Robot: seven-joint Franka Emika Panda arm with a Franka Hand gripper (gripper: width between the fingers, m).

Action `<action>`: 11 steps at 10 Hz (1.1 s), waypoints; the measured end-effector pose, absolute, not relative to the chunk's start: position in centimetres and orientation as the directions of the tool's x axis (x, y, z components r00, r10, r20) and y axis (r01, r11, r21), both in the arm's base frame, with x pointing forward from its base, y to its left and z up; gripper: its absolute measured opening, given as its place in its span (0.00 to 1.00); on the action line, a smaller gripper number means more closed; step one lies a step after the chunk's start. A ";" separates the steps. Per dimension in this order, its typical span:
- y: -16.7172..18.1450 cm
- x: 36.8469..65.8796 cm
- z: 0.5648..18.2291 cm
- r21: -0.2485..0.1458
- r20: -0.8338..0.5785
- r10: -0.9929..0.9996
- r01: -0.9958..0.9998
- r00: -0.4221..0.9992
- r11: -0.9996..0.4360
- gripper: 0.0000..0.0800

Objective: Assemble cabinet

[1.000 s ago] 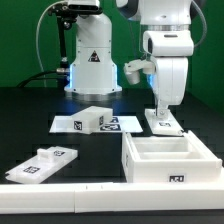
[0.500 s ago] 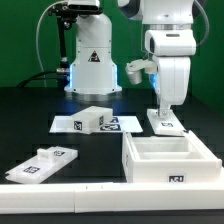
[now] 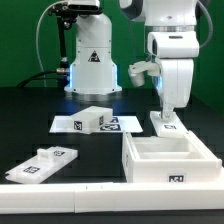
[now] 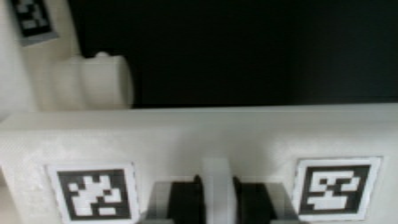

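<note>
The cabinet panel lies right under the jaws — one black-and-white tag on each side of the fingers. The gripper points straight down. Its jaws stand close together with a thin white strip between — I cannot tell if they pinch it. The box body sits near the jaws.

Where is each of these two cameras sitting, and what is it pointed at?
Exterior view: off the arm, looking across the table at the box, marker board and a panel; shows the arm and gripper.
Wrist view: on the wrist, looking down past the fingers, close on the tagged panel.
Shared: the gripper and the panel under it.
</note>
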State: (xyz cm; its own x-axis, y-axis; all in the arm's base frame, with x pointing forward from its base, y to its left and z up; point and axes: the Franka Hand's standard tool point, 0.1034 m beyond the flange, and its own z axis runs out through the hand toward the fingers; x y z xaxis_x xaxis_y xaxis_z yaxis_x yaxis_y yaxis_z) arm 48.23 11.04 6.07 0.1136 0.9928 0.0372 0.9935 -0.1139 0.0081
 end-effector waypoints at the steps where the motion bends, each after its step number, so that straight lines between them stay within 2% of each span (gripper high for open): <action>1: 11.2 49.1 6.2 0.004 0.036 0.991 0.991 0.130 -0.130 0.08; 8: 10.9 50.1 6.3 0.004 0.032 0.990 0.991 0.134 -0.134 0.08; 11: 11.1 53.3 6.5 -0.027 0.019 0.990 0.990 0.140 -0.139 0.08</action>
State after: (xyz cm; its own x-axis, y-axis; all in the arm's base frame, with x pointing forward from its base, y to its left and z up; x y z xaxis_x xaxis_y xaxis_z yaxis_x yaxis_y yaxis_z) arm 53.30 11.06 6.45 0.1397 0.9900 0.0189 0.9899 -0.1392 -0.0267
